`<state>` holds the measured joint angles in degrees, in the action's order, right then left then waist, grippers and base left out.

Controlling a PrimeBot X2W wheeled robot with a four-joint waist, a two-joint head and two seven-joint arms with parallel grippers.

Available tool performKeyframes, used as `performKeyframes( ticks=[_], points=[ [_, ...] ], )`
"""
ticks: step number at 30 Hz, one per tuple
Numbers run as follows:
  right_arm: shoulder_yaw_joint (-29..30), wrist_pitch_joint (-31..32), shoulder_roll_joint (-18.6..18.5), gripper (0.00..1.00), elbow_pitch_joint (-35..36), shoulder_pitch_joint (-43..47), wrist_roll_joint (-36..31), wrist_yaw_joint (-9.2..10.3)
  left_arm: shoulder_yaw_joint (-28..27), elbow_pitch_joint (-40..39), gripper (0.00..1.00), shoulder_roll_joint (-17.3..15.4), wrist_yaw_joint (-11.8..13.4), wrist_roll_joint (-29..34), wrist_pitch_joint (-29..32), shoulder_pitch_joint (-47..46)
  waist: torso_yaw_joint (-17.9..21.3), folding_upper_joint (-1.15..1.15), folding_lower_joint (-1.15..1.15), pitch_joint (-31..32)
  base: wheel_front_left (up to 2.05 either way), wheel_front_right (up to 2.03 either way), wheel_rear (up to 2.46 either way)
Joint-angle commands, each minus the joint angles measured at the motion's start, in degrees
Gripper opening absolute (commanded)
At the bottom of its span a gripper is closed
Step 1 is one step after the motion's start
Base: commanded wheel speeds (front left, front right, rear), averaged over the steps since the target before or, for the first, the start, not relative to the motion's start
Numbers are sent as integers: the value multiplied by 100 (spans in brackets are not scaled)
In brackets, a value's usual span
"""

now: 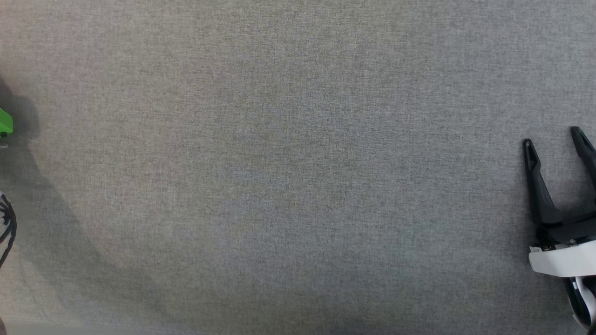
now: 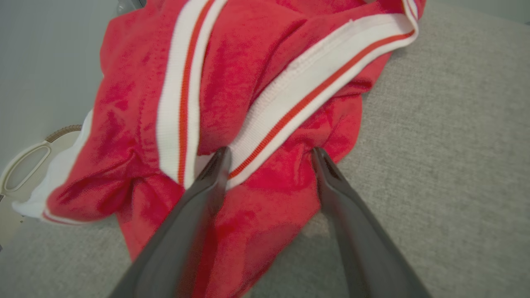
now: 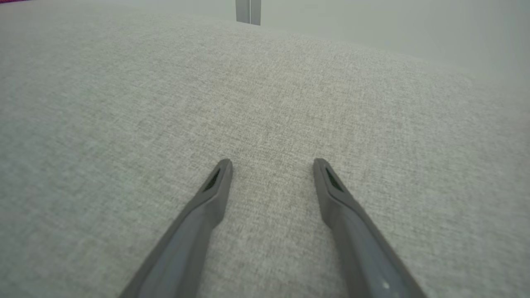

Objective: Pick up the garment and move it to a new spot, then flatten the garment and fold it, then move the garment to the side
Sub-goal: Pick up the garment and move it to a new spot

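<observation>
You had the left gripper [image 2: 269, 155] released, jaws spread wide. Its two tips touched the red garment [image 2: 248, 54], one on either side of a fold crossed by a white band with a red stripe. The garment lay crumpled in a heap on the grey cloth surface [image 2: 455, 145], near one edge of it. Your right gripper [image 1: 552, 136] was released too, fingers apart above the grey cloth at the near right, grasping nothing. A green object [image 1: 4, 122] sat at the left margin.

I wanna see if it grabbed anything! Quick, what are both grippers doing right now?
Left gripper: open, tips at the red garment, not gripping it.
Right gripper: open, holding nothing.
</observation>
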<state>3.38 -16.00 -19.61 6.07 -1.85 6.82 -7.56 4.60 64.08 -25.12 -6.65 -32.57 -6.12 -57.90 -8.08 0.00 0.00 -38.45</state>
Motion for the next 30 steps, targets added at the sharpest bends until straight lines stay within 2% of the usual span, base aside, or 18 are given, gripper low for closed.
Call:
performKeyframes(
  ticks=[1, 2, 3, 4, 7, 11, 16, 20, 25, 28, 30],
  points=[
    [-27, 155, -10, 100, -400, 269, 33, 14, 47, 199, 100, -39, 40, 20, 88, 4, -22, 0, 0, 35, 0, 0, 0],
    [-33, 155, -12, 100, -415, 272, 41, 14, 68, 269, 94, -34, 32, 37, 97, -19, -30, 0, 0, 59, 0, 0, 0],
    [-41, 154, -11, 100, -436, 283, 43, 14, 76, 351, 44, -39, 31, 36, 111, -37, -40, 0, 0, 101, 0, 0, 0],
    [-51, 154, -2, 100, -453, 288, 48, 14, 91, 415, 0, -43, 25, 27, 161, -55, -43, 0, 0, 136, 0, 0, 0],
    [-108, 152, 100, 100, -535, 265, 90, 13, 180, 507, 0, -40, -31, -14, 294, -119, -50, 0, 0, 357, 0, 0, 0],
    [-258, 137, 284, 100, -728, 253, 116, 6, 334, 304, 0, -232, -77, -23, 356, -260, -10, 0, 0, 813, 0, 0, 0],
    [-472, 108, 646, 100, -979, 189, 131, 0, 811, -587, 0, -459, -86, -263, 665, -84, 183, 0, 0, 1558, 0, 0, 0],
    [-576, 90, 950, 100, -1127, 174, 135, 9, 1121, -1673, 0, -721, -84, -695, 943, 169, 416, 0, 0, 2111, 0, 0, 0],
    [-575, 89, 1240, 100, -1266, 314, 98, 9, 1434, -3493, 0, -1090, -86, -1345, 1793, 668, 748, 0, 0, 2727, 0, 0, 0],
    [-534, 89, 1323, 100, -1308, 439, 79, 9, 1460, -4787, 0, -1156, -76, -1818, 2363, 1086, 910, 0, 0, 2973, 0, 0, 0],
    [-478, 88, 1359, 100, -1315, 506, 73, 9, 1441, -5686, 0, -1134, 28, -2173, 2731, 1347, 1004, 0, 0, 3051, 0, 0, 0]
  ],
)
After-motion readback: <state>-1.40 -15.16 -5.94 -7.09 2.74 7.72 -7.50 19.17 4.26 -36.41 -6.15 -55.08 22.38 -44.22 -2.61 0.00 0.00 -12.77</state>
